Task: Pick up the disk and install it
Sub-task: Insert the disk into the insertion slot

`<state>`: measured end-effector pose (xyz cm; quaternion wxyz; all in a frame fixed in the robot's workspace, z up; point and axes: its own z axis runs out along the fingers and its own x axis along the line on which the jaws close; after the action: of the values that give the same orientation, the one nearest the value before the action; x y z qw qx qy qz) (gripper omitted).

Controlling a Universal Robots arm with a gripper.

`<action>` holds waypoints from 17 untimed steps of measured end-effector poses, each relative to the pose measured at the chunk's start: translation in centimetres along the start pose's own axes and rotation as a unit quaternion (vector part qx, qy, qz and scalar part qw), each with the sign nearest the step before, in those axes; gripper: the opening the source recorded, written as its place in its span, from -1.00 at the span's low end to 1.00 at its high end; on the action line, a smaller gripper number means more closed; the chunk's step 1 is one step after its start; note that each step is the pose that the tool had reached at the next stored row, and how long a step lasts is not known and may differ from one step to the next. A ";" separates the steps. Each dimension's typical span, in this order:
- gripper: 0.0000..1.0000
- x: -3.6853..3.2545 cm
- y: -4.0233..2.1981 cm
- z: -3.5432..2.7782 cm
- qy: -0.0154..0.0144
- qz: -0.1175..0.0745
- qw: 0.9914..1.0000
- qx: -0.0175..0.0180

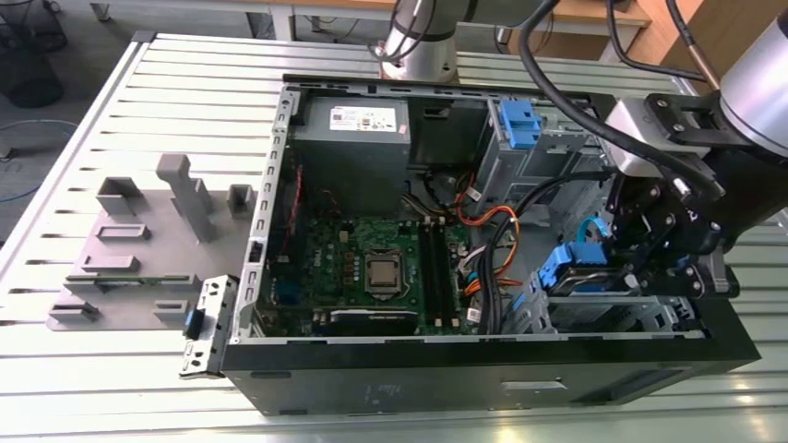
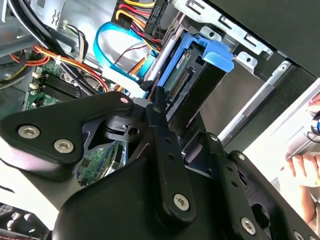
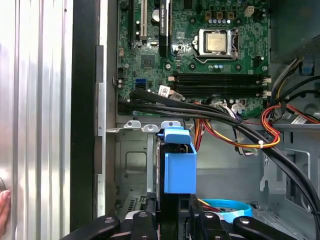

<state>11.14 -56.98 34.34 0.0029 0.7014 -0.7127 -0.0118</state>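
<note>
1 gripper (image 3: 174, 212) | clamps 1 disk (image 3: 179, 170) | inside 1 computer case (image 1: 493, 388)

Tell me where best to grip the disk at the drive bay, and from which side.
Pinch the disk across its two flat faces, at the end away from the blue tab, coming from the case's open side. It stands edge-on, so those faces are parallel; the gripper is partly open, clamping the disk.

Your gripper (image 3: 175, 216) showed matt black metal links; the disk (image 3: 179, 172) sat in smooth blue plastic; table (image 1: 185, 83) was ribbed bare metal.
</note>
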 end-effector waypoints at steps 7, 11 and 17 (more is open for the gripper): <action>-0.31 0.01 -0.02 0.83 0.002 0.000 1.000 0.000; -0.31 0.01 -0.02 0.88 0.002 0.000 1.000 0.000; -0.31 0.01 -0.03 1.33 0.002 0.000 1.000 0.000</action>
<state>11.14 -56.98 33.01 0.0039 0.7013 -0.7127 -0.0107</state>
